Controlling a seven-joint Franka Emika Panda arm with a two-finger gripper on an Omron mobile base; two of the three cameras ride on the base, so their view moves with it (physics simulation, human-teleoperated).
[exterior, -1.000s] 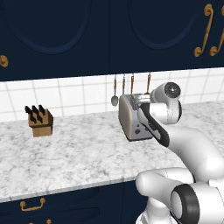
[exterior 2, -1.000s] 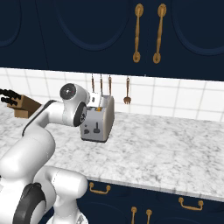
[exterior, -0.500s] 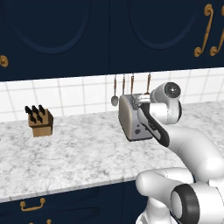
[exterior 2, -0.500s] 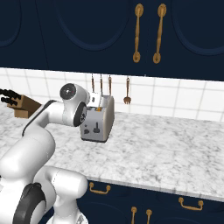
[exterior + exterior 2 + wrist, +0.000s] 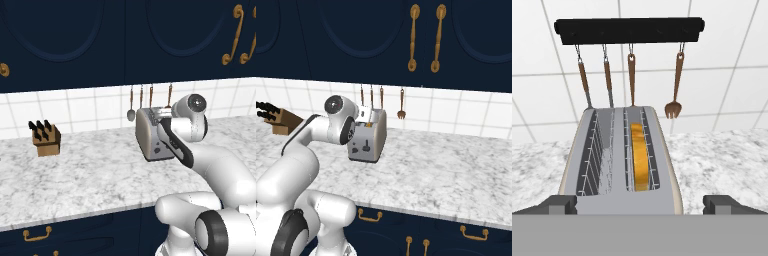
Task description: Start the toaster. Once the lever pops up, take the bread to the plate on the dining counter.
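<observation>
Toaster start: gripper poised above the slots.
The toaster (image 5: 154, 135) stood at the counter's (image 5: 456, 170) back edge, the bread (image 5: 640, 160) seated in one slot. The gripper (image 5: 640, 204) hung spread and empty; it should wait for the lever to pop up, then take the bread.

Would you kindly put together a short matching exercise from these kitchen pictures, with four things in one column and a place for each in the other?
Things:
1. bread
2. knife block
3. utensil rack
4. toaster

Places:
A. on the tiled wall, above the toaster
B. on the marble counter, just in front of the arm's hand
C. standing in one slot of the toaster
D. on the counter by the wall, far off to the arm's left

Pairs: 1-C, 2-D, 3-A, 4-B
</observation>
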